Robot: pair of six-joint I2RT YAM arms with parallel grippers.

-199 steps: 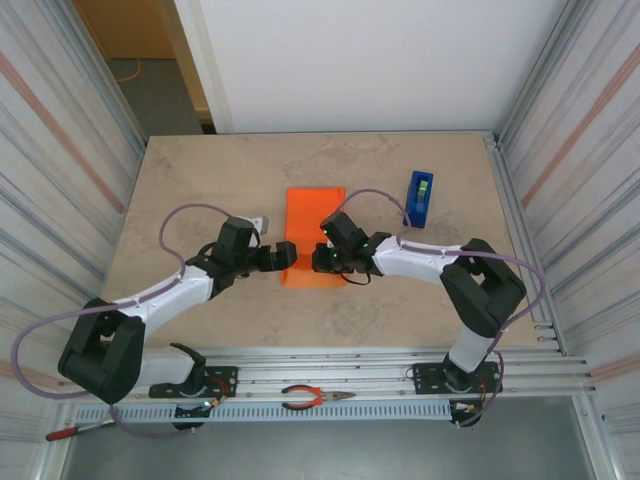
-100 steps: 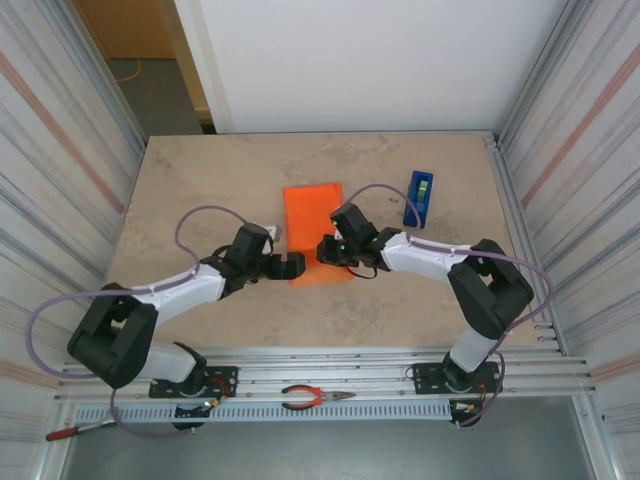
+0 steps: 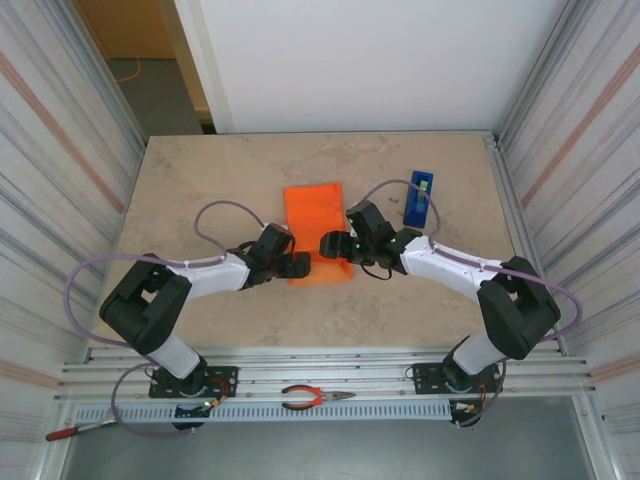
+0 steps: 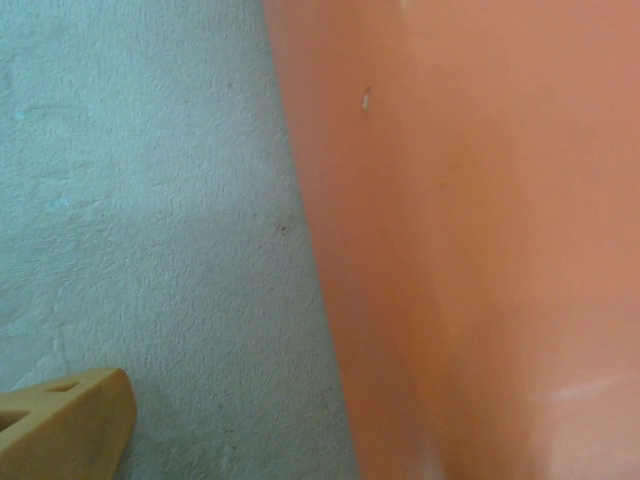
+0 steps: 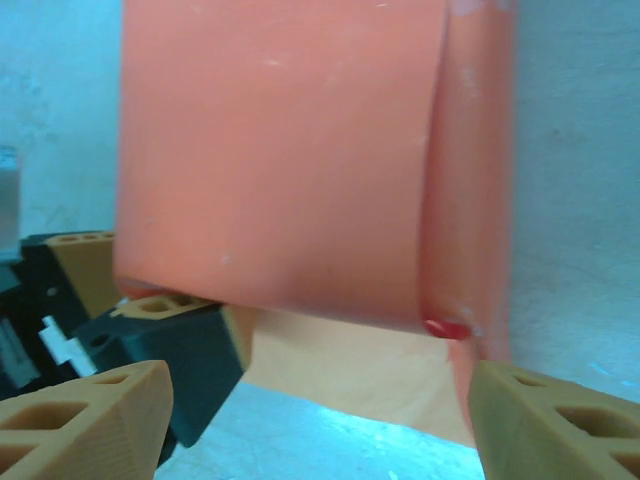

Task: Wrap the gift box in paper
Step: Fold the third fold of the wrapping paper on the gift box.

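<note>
The orange paper (image 3: 314, 228) lies folded in a long bundle at mid-table, and the gift box is hidden under it. In the right wrist view the paper (image 5: 290, 160) shows an overlapping flap with a lengthwise seam, and its near edge curls up off the table. My left gripper (image 3: 293, 265) sits at the bundle's near-left corner. One tan finger (image 4: 62, 428) shows over bare table beside the paper (image 4: 480, 230); the other is hidden. My right gripper (image 3: 334, 245) (image 5: 320, 405) is open at the near-right end, its fingers spread less wide than the bundle.
A blue tape dispenser (image 3: 419, 198) stands to the right of the paper, just beyond my right arm. Red-handled pliers (image 3: 310, 398) lie on the rail in front of the beige table (image 3: 200, 190). Metal walls close in both sides.
My left gripper has come down at the paper's near-left corner. My right gripper has shifted a little right. The paper's far end has turned slightly.
</note>
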